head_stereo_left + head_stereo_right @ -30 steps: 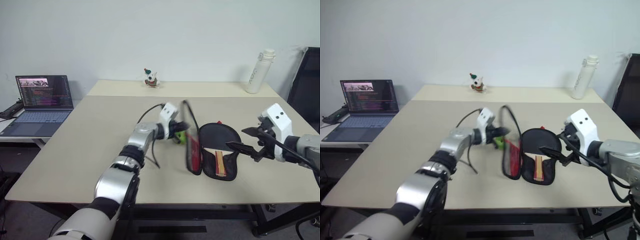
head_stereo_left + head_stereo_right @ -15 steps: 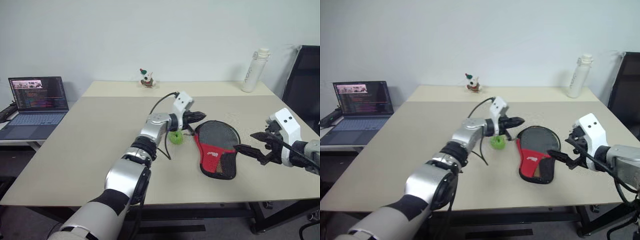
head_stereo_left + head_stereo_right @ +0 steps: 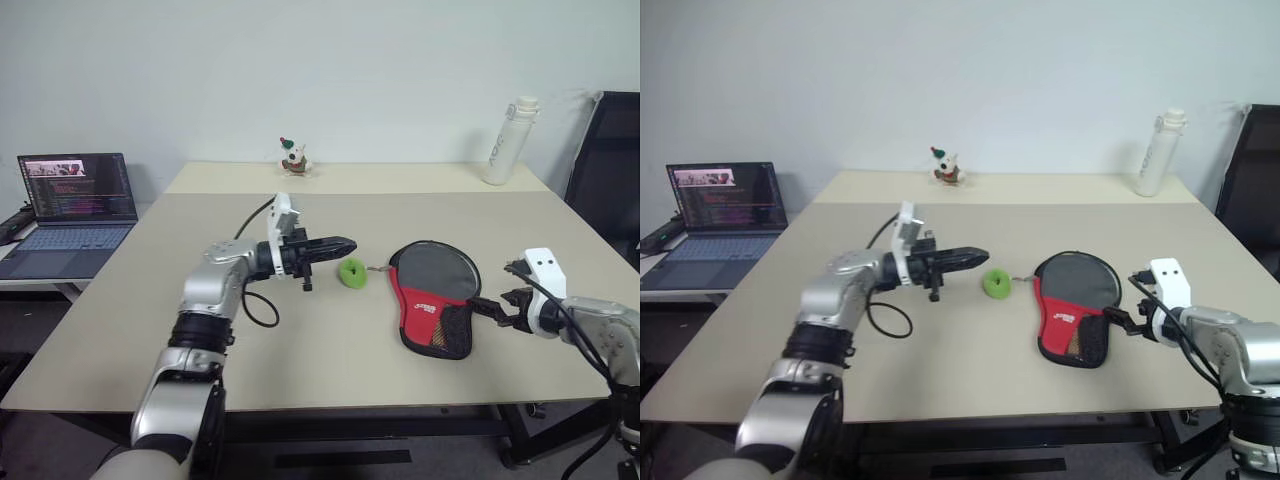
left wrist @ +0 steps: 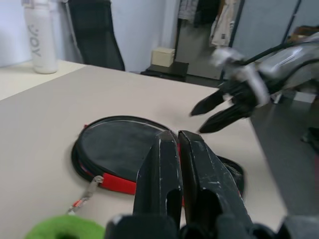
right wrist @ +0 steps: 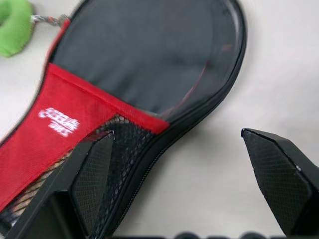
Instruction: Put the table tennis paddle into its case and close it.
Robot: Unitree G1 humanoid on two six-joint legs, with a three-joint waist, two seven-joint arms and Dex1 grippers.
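Observation:
The case (image 3: pixel 434 297) lies flat on the table, its black round part and red panel facing up and its flap down. The table tennis paddle is inside it; only a bit of pale handle (image 5: pixel 40 186) shows through the mesh. The green ring (image 3: pixel 352 272) on the zip pull rests just left of the case. My left gripper (image 3: pixel 343 243) is shut and empty. It points at the case from the left, a short way behind the ring. My right gripper (image 5: pixel 184 164) stands open at the case's mesh end, one finger (image 5: pixel 92 184) over the mesh.
A laptop (image 3: pixel 75 195) sits on a side table at the left. A white bottle (image 3: pixel 505 140) and a small figurine (image 3: pixel 292 157) stand at the table's far edge. A black chair (image 3: pixel 610 170) is at the right.
The case's flap went from upright to flat over the paddle. My left gripper drew back to the left, away from the green ring. My right gripper dropped toward the mesh end.

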